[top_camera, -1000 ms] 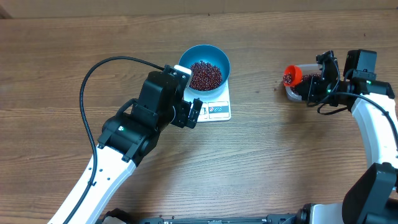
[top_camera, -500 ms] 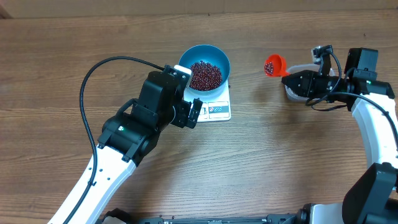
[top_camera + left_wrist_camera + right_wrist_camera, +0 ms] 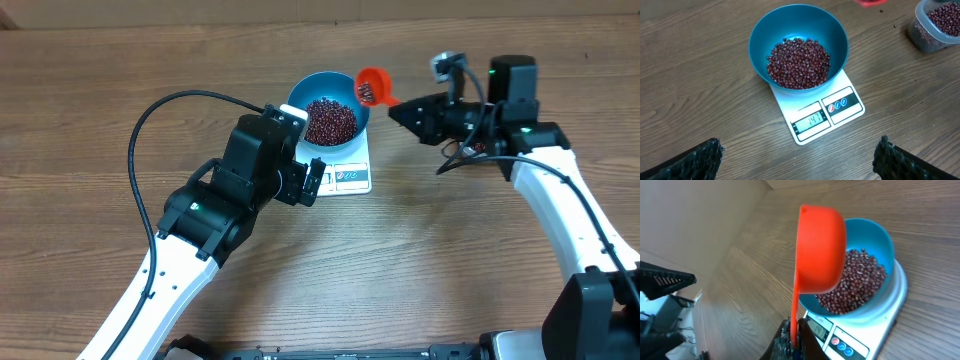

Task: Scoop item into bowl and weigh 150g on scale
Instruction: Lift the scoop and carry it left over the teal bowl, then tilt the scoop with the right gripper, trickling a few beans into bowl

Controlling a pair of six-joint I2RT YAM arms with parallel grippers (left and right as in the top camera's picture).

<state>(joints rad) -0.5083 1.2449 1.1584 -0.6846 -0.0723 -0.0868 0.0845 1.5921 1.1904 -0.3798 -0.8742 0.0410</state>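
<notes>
The blue bowl (image 3: 298,98) stands on the white scale (image 3: 350,177) and holds a heap of red-brown beans (image 3: 330,120). My right gripper (image 3: 405,108) is shut on the handle of an orange scoop (image 3: 372,87), which hangs at the bowl's right rim with a few beans in it. In the right wrist view the scoop (image 3: 820,250) hangs above the bowl (image 3: 879,232), and the right gripper (image 3: 796,332) pinches its thin handle. My left gripper (image 3: 799,149) is open, raised in front of the scale (image 3: 840,117), whose display shows 147. Nothing sits between its fingers.
A clear plastic tub (image 3: 937,22) with more beans stands to the right of the bowl. A black cable (image 3: 150,120) arcs over the table beside the left arm. Bare wooden table (image 3: 420,260) lies in front of the scale.
My right gripper has carried the orange scoop leftward from the tub to the bowl's right rim. The left arm has not moved.
</notes>
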